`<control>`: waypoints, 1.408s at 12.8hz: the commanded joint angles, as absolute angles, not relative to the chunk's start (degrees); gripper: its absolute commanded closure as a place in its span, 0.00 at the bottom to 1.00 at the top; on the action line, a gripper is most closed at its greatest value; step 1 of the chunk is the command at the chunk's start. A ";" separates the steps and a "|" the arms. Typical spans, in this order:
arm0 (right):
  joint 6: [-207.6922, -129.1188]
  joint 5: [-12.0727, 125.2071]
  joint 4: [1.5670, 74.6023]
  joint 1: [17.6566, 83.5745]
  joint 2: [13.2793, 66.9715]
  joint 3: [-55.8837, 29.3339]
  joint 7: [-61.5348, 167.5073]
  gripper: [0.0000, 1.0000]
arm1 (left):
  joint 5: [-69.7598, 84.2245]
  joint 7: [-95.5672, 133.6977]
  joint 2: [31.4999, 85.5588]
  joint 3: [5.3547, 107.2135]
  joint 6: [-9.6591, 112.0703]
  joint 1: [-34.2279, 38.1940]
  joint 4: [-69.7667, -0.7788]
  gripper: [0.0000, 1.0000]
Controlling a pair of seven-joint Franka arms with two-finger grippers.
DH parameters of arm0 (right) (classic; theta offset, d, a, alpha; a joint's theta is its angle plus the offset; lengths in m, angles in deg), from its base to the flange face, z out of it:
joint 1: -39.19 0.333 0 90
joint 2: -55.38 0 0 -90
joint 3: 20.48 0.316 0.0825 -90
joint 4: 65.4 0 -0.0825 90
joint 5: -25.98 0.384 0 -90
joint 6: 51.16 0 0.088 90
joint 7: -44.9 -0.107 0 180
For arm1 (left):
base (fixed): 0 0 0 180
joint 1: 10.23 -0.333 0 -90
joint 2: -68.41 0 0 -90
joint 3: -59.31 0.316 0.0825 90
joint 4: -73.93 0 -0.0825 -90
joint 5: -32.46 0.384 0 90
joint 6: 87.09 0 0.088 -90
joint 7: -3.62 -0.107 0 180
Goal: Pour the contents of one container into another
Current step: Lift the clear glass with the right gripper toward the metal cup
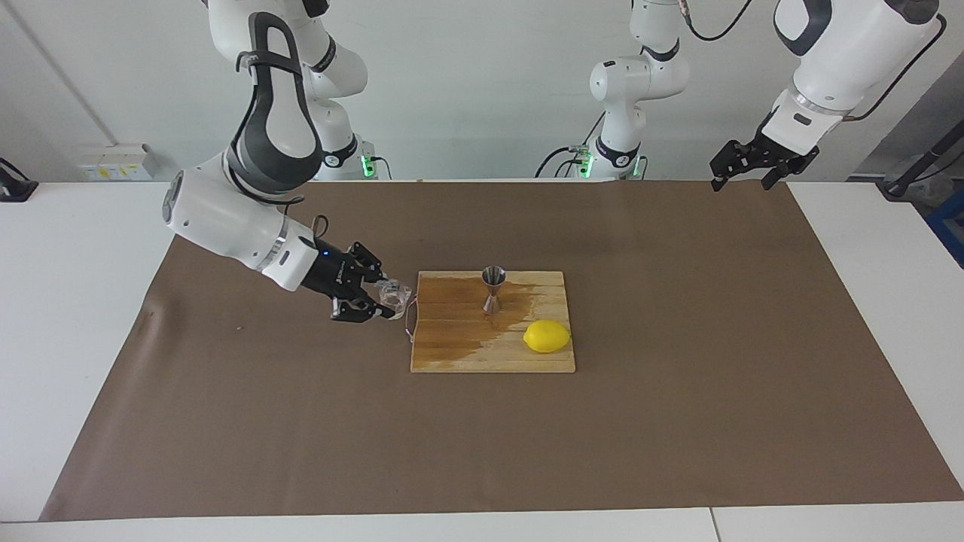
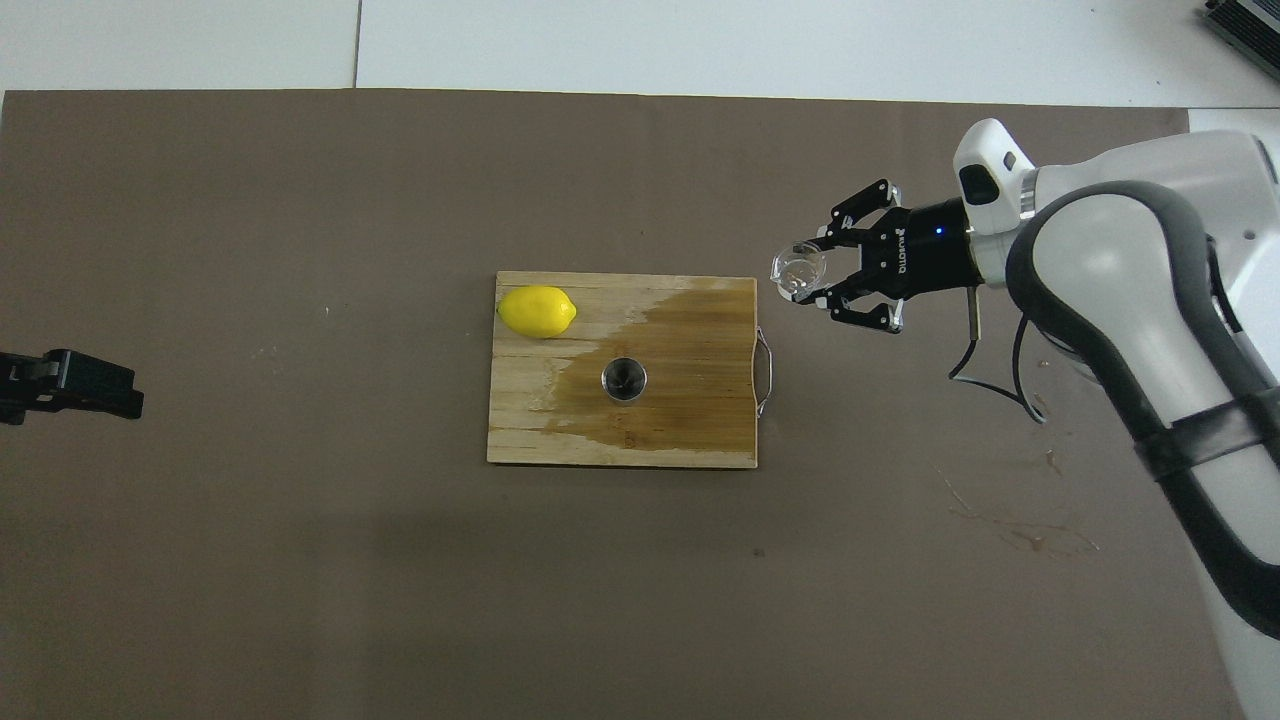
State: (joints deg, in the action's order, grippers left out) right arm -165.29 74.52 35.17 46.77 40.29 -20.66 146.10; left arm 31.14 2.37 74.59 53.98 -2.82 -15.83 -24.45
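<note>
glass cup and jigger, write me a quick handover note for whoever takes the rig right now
Right gripper: shut on the glass cup, held in the air beside the handle end of the cutting board, toward the right arm's end of the table.
Left gripper: open, holds nothing, waiting raised over the left arm's end of the table.
Jigger: upright on the board, in a dark wet-looking patch. A lemon lies on the board too, farther from the robots.
Done: cup picked up and brought to the board.
Left: carry the cup over the jigger, tilt and pour. Whether the cup holds liquid cannot be told.
</note>
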 commanded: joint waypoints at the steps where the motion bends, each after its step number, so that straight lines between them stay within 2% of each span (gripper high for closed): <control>1: -168.75 74.67 40.93 50.86 44.82 -21.00 145.62 0.95 | 34.37 1.42 76.59 53.16 -4.65 -16.39 -26.27 0.00; 9: -177.54 74.49 48.93 62.56 49.57 -21.09 138.51 0.97 | 33.95 2.74 76.15 53.33 -1.41 -16.56 -25.30 0.00; 18: -177.63 64.57 49.65 63.54 50.19 -21.27 131.47 1.00 | 33.86 2.39 76.15 53.25 1.68 -16.30 -25.65 0.00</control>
